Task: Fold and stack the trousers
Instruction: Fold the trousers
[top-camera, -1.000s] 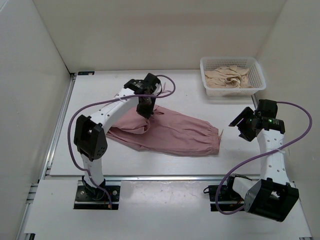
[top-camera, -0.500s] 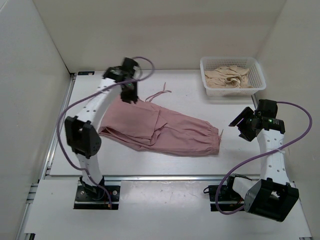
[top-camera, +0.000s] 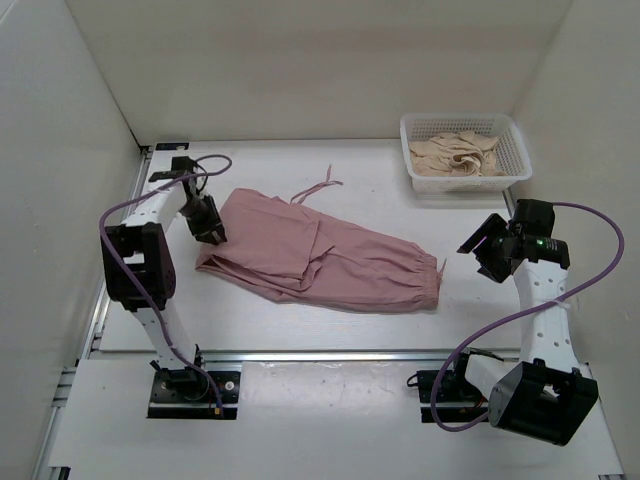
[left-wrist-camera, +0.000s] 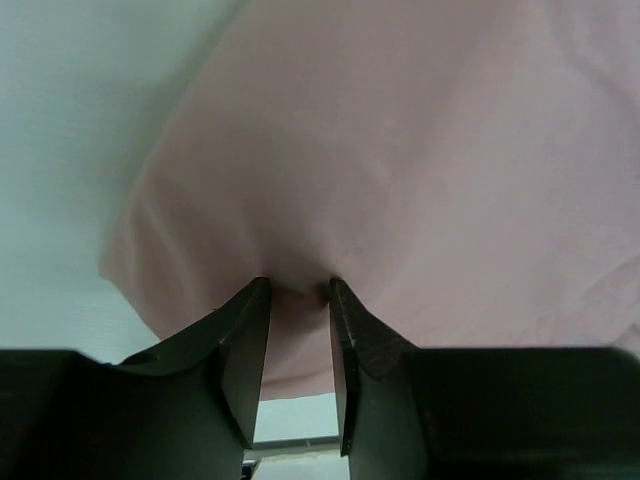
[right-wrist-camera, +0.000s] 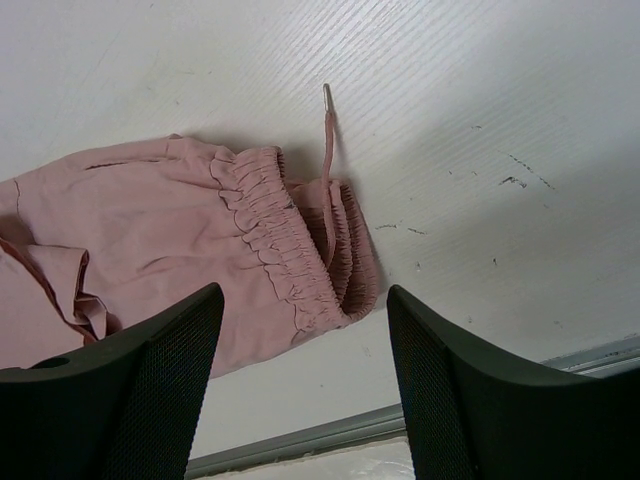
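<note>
Dusty-pink trousers (top-camera: 330, 255) spread slantwise across mid-table (top-camera: 260, 320), in loose layers, with a gathered elastic band (right-wrist-camera: 290, 250) at the right end. From above, left gripper (top-camera: 213, 232) down at the left end. Up close, fingers a narrow slit apart against cloth, grip impossible to tell. Right gripper (right-wrist-camera: 305, 292) wide open, empty, above band and cord (right-wrist-camera: 327, 170), sharp only from its wrist.
</note>
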